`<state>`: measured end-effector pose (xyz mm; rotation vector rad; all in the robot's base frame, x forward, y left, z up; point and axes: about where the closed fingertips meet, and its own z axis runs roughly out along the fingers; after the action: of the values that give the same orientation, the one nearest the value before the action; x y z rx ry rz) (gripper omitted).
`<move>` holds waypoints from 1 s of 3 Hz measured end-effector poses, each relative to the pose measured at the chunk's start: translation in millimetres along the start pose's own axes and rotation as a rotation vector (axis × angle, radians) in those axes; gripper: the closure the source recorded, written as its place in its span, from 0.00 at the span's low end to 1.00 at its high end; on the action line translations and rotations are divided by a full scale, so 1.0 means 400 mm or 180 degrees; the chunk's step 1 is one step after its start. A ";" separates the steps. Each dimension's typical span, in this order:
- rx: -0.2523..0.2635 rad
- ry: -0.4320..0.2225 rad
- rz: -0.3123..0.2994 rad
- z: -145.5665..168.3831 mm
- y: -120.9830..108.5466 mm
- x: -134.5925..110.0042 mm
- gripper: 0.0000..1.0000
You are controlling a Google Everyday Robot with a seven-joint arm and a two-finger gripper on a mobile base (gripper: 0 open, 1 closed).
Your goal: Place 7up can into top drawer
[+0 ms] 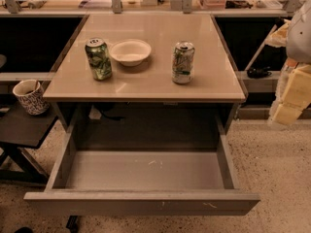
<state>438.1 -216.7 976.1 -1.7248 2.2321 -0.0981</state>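
The 7up can (183, 62), pale silvery-white with green markings, stands upright on the right half of the beige tabletop (146, 89). Below it the top drawer (141, 204) is pulled wide open, and its grey inside looks bare. My gripper (291, 98) shows as a pale yellowish shape at the right edge of the view. It is to the right of the table and well apart from the can, and nothing shows in its grasp.
A darker green patterned can (98, 58) stands at the table's left, with a white bowl (130, 51) just right of it. A patterned cup (30, 96) sits on a low dark surface to the left. Cluttered shelving runs behind the table.
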 end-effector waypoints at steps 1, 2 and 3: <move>0.0000 -0.0001 0.0000 0.000 0.000 0.000 0.00; 0.0016 -0.0095 0.0025 0.007 -0.035 0.001 0.00; 0.0015 -0.0411 0.0048 0.025 -0.114 0.009 0.00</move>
<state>482.7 -231.2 977.3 -1.6621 2.1496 0.0112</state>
